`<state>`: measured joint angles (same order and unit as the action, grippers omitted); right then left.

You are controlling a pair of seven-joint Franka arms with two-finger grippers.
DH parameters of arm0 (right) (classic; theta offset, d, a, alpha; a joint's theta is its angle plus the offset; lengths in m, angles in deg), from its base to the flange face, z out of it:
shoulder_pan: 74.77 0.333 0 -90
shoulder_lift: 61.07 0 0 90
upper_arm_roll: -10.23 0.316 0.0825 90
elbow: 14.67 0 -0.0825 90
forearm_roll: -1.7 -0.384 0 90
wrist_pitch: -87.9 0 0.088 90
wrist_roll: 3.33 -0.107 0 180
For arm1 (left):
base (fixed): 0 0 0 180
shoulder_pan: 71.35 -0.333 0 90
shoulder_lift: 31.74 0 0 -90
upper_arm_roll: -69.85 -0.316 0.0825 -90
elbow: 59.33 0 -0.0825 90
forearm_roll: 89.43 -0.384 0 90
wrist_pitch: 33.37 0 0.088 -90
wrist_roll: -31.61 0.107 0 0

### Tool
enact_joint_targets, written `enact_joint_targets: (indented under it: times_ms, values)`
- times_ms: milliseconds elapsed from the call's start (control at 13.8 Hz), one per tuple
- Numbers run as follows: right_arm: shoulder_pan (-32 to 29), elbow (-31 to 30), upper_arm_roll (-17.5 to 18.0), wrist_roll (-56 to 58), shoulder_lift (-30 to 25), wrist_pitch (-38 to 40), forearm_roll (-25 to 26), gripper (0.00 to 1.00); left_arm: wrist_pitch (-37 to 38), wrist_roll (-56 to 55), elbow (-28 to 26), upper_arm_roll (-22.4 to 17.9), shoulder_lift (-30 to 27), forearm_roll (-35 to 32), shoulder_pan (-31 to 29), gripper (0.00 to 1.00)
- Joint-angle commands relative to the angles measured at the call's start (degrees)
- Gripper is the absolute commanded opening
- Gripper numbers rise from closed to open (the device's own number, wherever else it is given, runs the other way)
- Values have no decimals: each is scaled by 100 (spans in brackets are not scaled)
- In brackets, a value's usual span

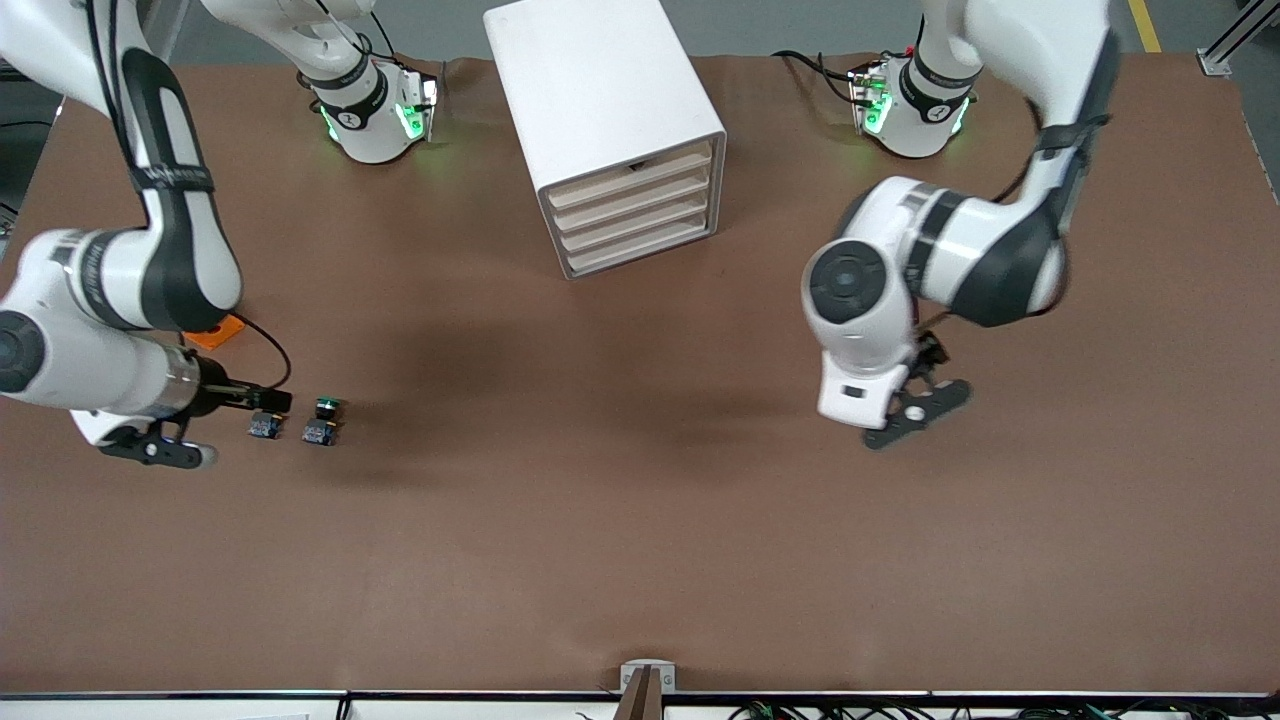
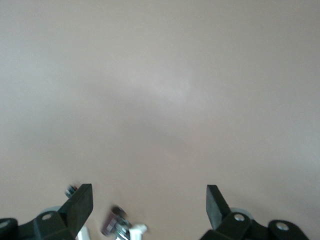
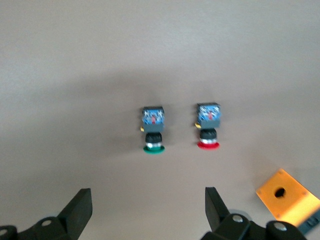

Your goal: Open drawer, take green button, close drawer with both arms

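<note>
The green-capped button [image 1: 323, 418] lies on its side on the brown table toward the right arm's end; it also shows in the right wrist view [image 3: 153, 131]. My right gripper [image 1: 160, 448] hangs open and empty in the air above the two buttons, and its fingertips frame bare table in its wrist view [image 3: 147, 207]. My left gripper [image 1: 915, 412] is open and empty over bare table toward the left arm's end; its wrist view [image 2: 149, 205] shows mostly table. The white drawer cabinet [image 1: 610, 130] stands between the arm bases, and its stacked drawer fronts [image 1: 635, 205] look shut.
A like button with a red cap [image 3: 208, 125] lies beside the green one, toward the right arm's end [image 1: 265, 426]. An orange plate with a hole [image 1: 215, 331] lies farther from the front camera than the buttons. A small blurred dark piece [image 2: 117, 225] shows between the left fingers.
</note>
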<state>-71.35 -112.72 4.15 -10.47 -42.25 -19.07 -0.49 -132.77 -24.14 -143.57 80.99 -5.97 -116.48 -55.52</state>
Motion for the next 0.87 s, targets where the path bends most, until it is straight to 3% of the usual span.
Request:
enact_joint_targets:
  times_ms: [0, 506, 796]
  values:
    - [-148, 197, 71, 98, -396, 640, 61, 100, 166, 703, -13, 46, -474, -81, -325, 100]
    - [-280, 594, 71, 316, -1169, 1783, 61, 100, 632, 2892, -5, 64, -1512, -11, -1274, 100]
    - [-342, 585, 89, 660, -1513, 2057, 70, 100, 641, 3640, -22, 46, -1899, 470, -1809, 100]
